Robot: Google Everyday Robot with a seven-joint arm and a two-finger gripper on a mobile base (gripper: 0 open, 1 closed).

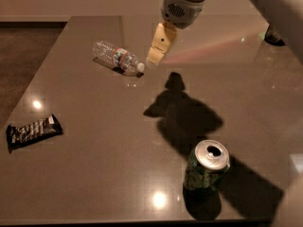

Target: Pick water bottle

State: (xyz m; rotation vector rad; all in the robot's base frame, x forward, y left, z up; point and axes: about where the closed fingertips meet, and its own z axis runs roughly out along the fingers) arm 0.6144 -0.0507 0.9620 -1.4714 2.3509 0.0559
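Observation:
The water bottle (116,57) lies on its side on the dark table (94,174), at the back left, with its white cap pointing right and toward me. A red-and-white label band circles its middle. My gripper (158,52) hangs from the top of the view, just right of the bottle's cap and above the table. Its cream fingers (160,44) point down and to the left.
A green soda can (206,166) stands upright at the front right. A dark candy bar wrapper (33,131) lies at the front left near the table's left edge. A dark object (274,36) sits at the far right. The arm's shadow falls across the table's middle.

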